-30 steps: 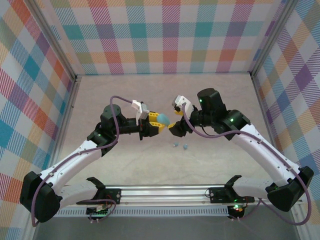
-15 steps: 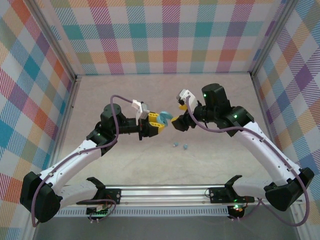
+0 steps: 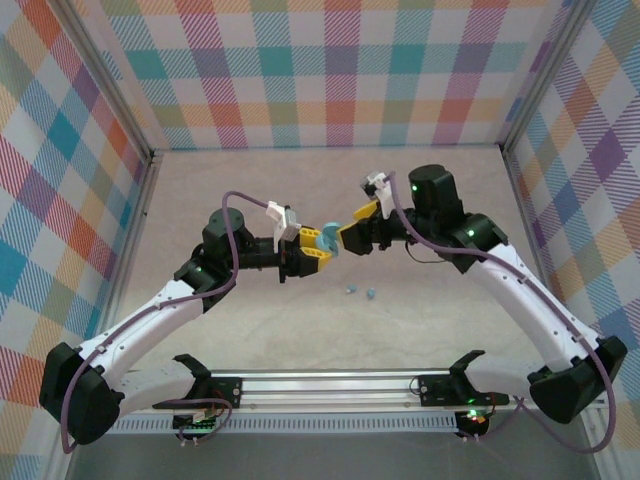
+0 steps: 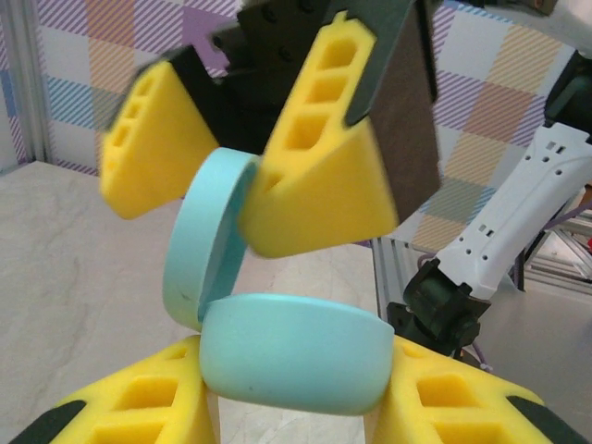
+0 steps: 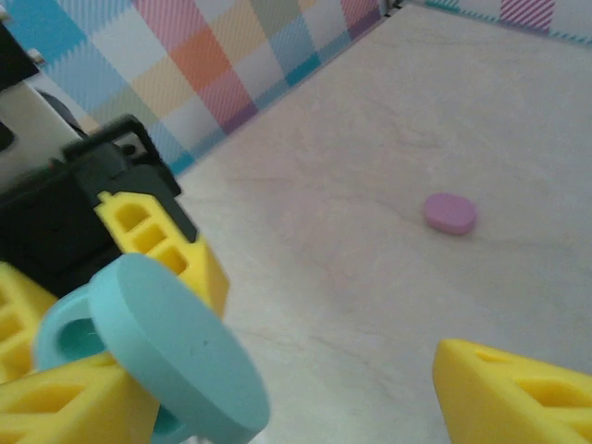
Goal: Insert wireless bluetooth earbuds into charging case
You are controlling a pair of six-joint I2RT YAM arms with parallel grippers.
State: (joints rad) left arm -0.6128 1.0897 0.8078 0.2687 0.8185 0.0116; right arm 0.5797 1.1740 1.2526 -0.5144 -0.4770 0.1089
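While the left claw (image 3: pixel 318 250) pinches the blue charging case (image 4: pixel 291 351) up in the air, the right claw (image 3: pixel 352 228) is spread wide, with one finger touching the open lid (image 4: pixel 208 236). Next, I think, it must close on the lid, leaving the two blue earbuds (image 3: pixel 350 290) lying on the counter (image 3: pixel 250 200) just below. A pink oval thing (image 5: pixel 450 213) lies well apart, out of the way.

We see a smooth, matt blue plastic case (image 4: pixel 291 356). The yellow fingers (image 4: pixel 324 176) look like dull plastic. The table (image 5: pixel 370 139) looks smooth like stone.
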